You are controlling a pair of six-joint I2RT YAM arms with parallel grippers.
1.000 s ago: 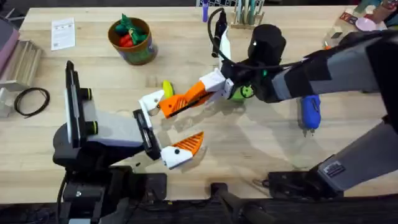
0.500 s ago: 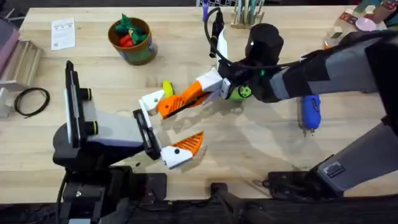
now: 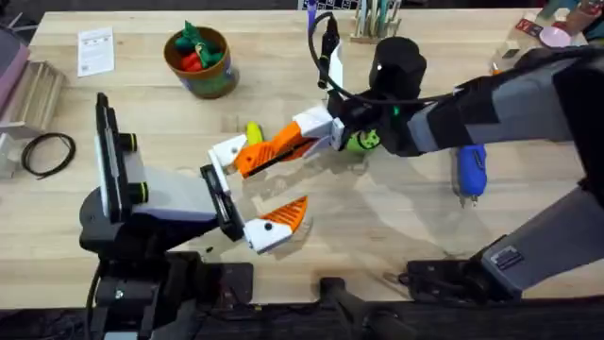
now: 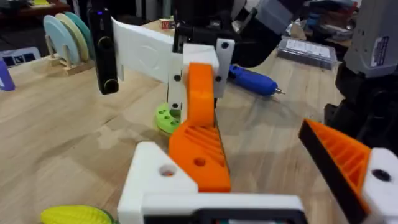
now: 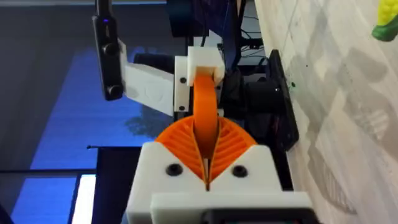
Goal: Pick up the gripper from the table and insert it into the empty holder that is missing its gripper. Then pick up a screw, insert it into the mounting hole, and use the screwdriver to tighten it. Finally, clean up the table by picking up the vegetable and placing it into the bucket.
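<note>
Overhead: right gripper (image 3: 247, 161) clamped on the gripper (image 3: 274, 151), a stiff ribbed orange plastic wedge, pushing it against the holder (image 3: 226, 151), the bare white bracket finger of the left gripper (image 3: 253, 196), which is spread wide with nothing between its fingers. Corn vegetable (image 3: 254, 131) lies just beyond, bucket (image 3: 200, 61) far left, blue screwdriver (image 3: 471, 169) right. Left wrist: wedge (image 4: 198, 134) sits on the white holder (image 4: 155, 180), matte, angular; the other finger carries its orange pad (image 4: 339, 155). Right wrist: ribbed orange pads (image 5: 180, 144) pinch the wedge (image 5: 206, 115) edge-on. Likely light, rigid, slightly slick; best held by its flat sides.
</note>
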